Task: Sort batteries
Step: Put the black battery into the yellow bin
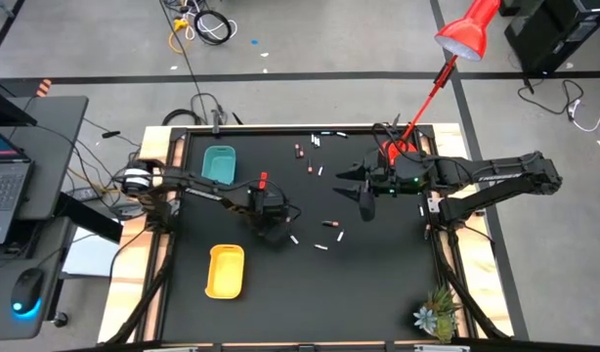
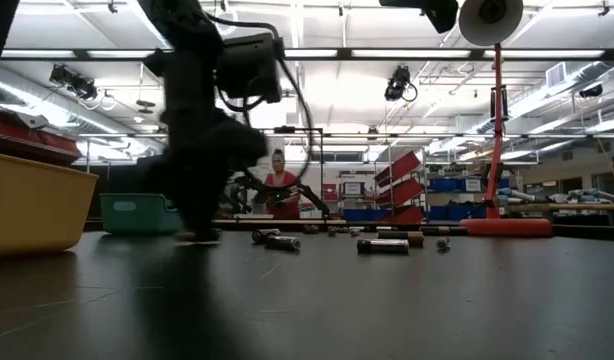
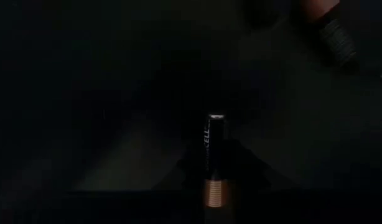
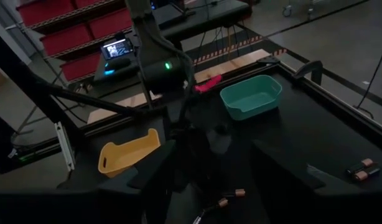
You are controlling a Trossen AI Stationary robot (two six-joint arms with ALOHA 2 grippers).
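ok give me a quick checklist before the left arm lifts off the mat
1. Left tool shut on a battery: ok, the left wrist view shows a copper-and-black cell between its fingers.
2. Battery seated squarely in the grip: cannot tell, the view is dark.
3. Teal tray clear of arms: no, the left arm passes over its edge.
4. Yellow tray clear of arms: ok.
5. Right tool out of the left arm's way: ok, it hangs open on the right side of the mat.
6. Loose batteries away from the grip: ok.

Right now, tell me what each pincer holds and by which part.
Left pincer: shut on a copper-and-black battery, gripped at its copper end. Right pincer: open, holding nothing.
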